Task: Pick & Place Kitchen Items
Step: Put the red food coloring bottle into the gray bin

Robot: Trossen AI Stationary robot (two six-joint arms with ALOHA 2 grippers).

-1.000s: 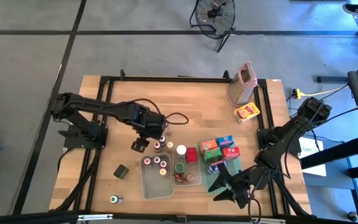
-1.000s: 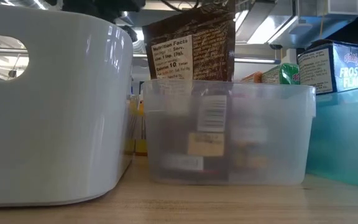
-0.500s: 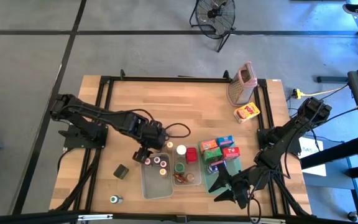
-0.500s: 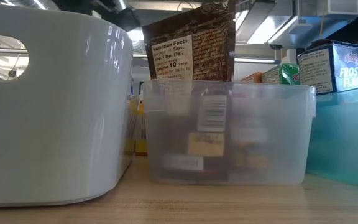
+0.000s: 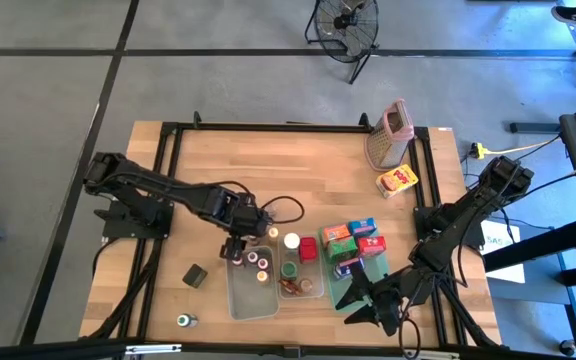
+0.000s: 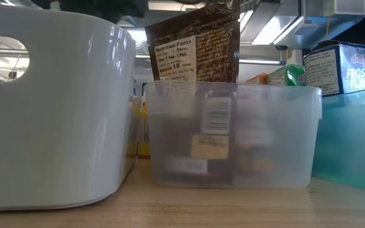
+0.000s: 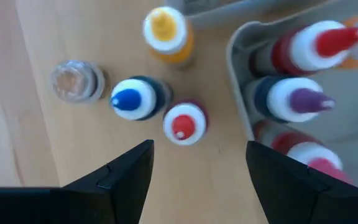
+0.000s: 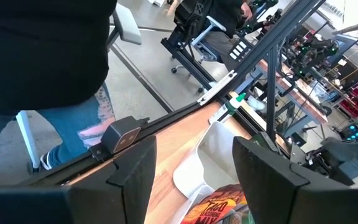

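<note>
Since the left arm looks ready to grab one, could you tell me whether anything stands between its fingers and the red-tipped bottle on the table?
Nothing visible does. The left gripper hangs open over the red-tipped bottle, with only bare wood between. A blue-tipped bottle touches it on one side, and the tub stands close on the other.

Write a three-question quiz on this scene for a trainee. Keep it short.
1. True or false: the left pincer grips a bottle.
2. Which stands outside the clear plastic tub, on the wooden table?
A. the purple-tipped bottle
B. the small white-capped bottle with a blue tip
C. a green carton
3. Fill in: the pincer waiting at the table's near right corner belongs to the ___ arm.

Key:
1. False: its fingers are apart, with nothing between them.
2. B.
3. Right: the right pincer.
</note>
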